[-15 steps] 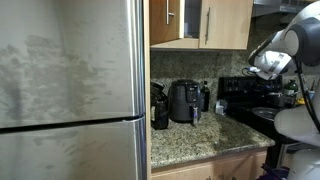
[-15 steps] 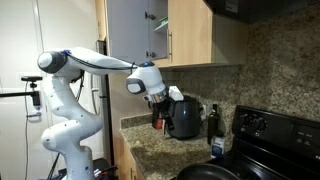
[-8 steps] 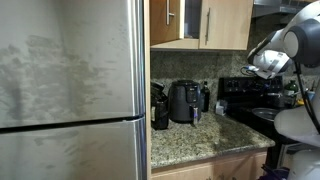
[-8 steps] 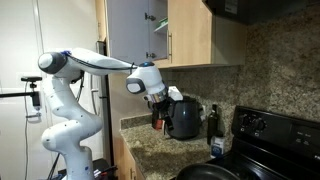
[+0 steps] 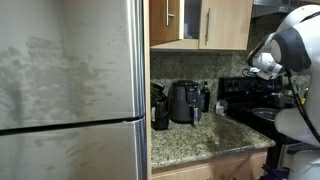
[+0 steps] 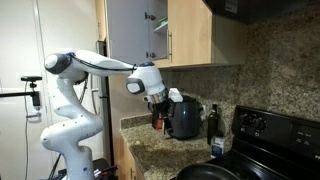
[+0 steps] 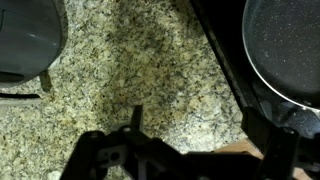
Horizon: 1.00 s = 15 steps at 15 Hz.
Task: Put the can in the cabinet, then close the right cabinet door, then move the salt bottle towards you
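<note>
My gripper (image 7: 200, 140) is open and hangs over bare speckled granite countertop (image 7: 150, 70), with nothing between its dark fingers (image 7: 135, 120). It shows in both exterior views, near the stove (image 5: 263, 68) and in front of the black air fryer (image 6: 158, 99). The light-brown cabinet (image 5: 225, 22) hangs above the counter. In an exterior view a gap with pale interior (image 6: 158, 40) shows beside the wooden door (image 6: 190, 32) with a silver bar handle. I cannot make out the can in any view; what looks like the salt bottle stands by the dark bottle near the stove.
A black air fryer (image 5: 183, 100) and a coffee maker (image 5: 159, 106) stand at the back of the counter. A dark bottle (image 6: 214, 118) stands by the black stove (image 6: 275, 135), and a dark pan (image 7: 290, 45) sits on it. A steel fridge (image 5: 70, 90) fills one side.
The arm's upper links have shifted slightly. The gripper stays open at about the same spot over the counter.
</note>
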{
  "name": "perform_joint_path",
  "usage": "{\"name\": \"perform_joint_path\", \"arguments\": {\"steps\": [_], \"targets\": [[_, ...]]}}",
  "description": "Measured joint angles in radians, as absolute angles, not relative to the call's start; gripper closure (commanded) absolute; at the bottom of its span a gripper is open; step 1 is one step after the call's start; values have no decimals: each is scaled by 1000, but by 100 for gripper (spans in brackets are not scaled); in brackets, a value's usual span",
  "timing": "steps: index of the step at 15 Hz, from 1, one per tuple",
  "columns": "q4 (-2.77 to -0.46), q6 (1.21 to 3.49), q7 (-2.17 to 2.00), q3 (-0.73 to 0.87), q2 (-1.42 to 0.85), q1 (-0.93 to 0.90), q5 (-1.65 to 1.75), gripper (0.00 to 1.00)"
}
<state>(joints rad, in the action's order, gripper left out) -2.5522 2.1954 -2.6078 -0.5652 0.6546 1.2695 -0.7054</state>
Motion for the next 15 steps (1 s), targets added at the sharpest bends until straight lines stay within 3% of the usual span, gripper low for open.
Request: {"name": "perform_joint_path", "arguments": {"steps": [11,15], "targets": [[-2556,2205,-2608,-578,660,1277,-704,0],[-2593,2390,-2607,-848,651,1449,-870,0]]}}
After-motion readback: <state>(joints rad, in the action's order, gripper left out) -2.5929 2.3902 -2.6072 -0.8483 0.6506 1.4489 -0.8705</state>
